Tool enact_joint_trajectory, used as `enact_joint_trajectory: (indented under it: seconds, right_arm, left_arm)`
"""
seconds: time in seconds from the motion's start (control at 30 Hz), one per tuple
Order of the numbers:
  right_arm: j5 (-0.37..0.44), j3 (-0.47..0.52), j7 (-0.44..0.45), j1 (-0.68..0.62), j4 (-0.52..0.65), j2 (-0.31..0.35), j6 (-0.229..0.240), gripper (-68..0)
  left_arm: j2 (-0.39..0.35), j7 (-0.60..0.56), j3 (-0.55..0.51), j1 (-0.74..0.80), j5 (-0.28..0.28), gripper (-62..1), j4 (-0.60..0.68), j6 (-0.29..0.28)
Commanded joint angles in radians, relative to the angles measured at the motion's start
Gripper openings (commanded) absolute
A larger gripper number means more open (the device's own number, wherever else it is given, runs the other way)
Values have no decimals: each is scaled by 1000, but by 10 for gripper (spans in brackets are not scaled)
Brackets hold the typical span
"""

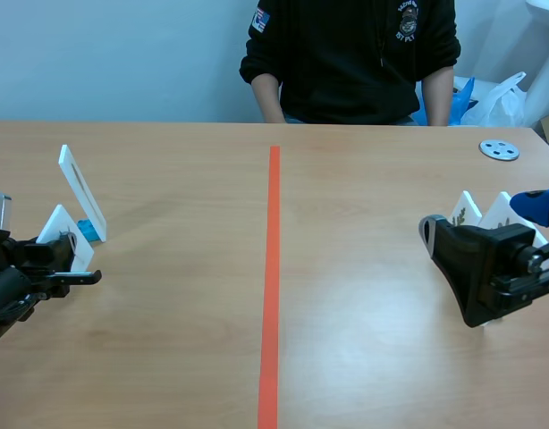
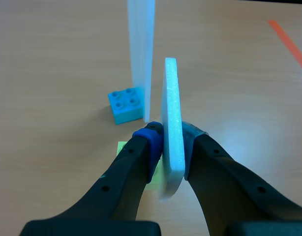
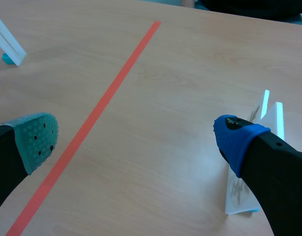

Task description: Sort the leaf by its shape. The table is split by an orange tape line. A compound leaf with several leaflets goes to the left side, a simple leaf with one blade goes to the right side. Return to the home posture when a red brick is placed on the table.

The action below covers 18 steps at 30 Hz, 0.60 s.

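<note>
My left gripper (image 1: 67,255) is low at the table's left, shut on a white leaf card (image 1: 60,228). In the left wrist view the card (image 2: 173,123) shows edge-on between the pads, its picture hidden, with a light green brick (image 2: 123,146) at its foot. Just ahead, a second white card (image 2: 141,54) stands upright in a blue brick (image 2: 126,104). My right gripper (image 1: 482,222) hangs open at the right side with nothing between its fingers (image 3: 38,140). Two white leaf cards (image 1: 467,210) stand beside it; one card (image 3: 244,189) lies by the blue-padded finger.
The orange tape line (image 1: 272,286) runs down the table's middle. A grey disc (image 1: 499,149) lies at the far right. A person in a black top (image 1: 350,58) sits across the table, forearms at the far edge. Plastic bags (image 1: 498,98) sit behind the right corner.
</note>
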Motion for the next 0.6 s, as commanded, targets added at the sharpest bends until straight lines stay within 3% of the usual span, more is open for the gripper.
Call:
enact_joint_trajectory:
  seconds: [0.0, 0.3, 0.5, 0.57]
  right_arm:
    - [11, 9, 23, 3, 8, 11, 0, 4]
    - [11, 9, 23, 3, 8, 11, 0, 4]
    - [11, 9, 23, 3, 8, 11, 0, 4]
    - [11, 9, 23, 3, 8, 11, 0, 4]
  left_arm:
    - [3, -15, -4, -41, -5, -552, -12, -1]
    - [39, -15, -4, -130, -6, -552, -138, 3]
    - [38, -21, -4, -132, -5, -551, -146, 2]
    - [38, -21, -4, -132, -5, -516, -146, 2]
